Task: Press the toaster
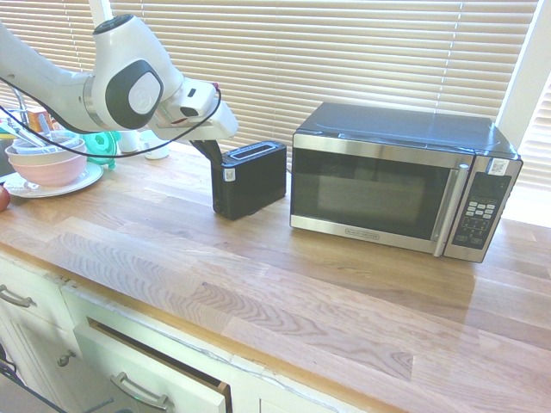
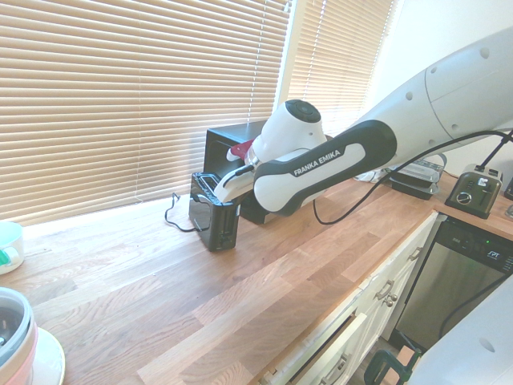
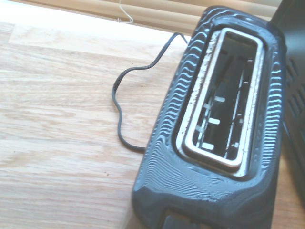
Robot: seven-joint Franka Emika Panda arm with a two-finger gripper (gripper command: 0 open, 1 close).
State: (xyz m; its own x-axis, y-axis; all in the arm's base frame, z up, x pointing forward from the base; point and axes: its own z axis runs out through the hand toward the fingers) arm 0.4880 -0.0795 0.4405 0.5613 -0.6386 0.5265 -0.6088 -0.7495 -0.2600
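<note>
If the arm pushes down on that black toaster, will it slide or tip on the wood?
The toaster looks boxy, sitting flat on the wooden countertop, so a straight downward push probably won't tip it. It seems small and likely light; a sideways shove could skid it on the smooth wood. Its loose power cord would hardly restrain it.

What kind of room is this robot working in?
Most likely a kitchen: a toaster and a microwave stand on a wooden countertop above white drawers, with stacked bowls nearby.
</note>
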